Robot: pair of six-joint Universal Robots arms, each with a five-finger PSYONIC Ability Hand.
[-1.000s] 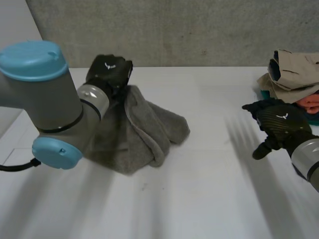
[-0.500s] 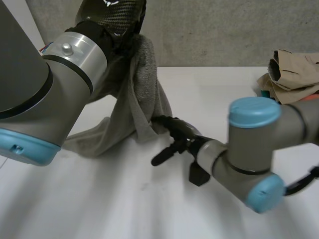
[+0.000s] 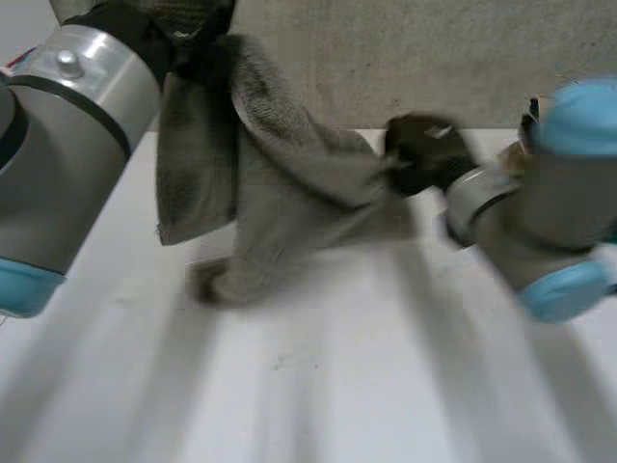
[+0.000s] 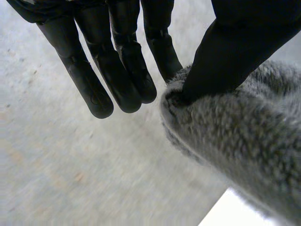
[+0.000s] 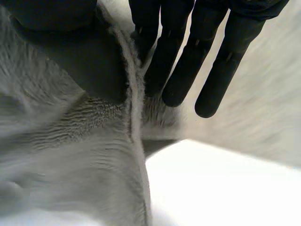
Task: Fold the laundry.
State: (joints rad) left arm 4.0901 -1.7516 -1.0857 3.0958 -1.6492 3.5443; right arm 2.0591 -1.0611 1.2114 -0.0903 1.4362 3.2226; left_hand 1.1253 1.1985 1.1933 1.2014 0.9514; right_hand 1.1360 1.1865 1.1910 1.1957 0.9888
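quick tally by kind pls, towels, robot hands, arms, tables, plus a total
towel: 1
hands: 2, the left hand and the right hand, each pinching the towel
arms: 2, the left arm and the right arm
table: 1
total: 6

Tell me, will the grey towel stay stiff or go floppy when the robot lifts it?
Probably floppy: the grey towel sags between the left robot hand and the right robot hand, and its loose end droops toward the table. Its fuzzy pile likely grips well, so it shouldn't slip from their pinch.
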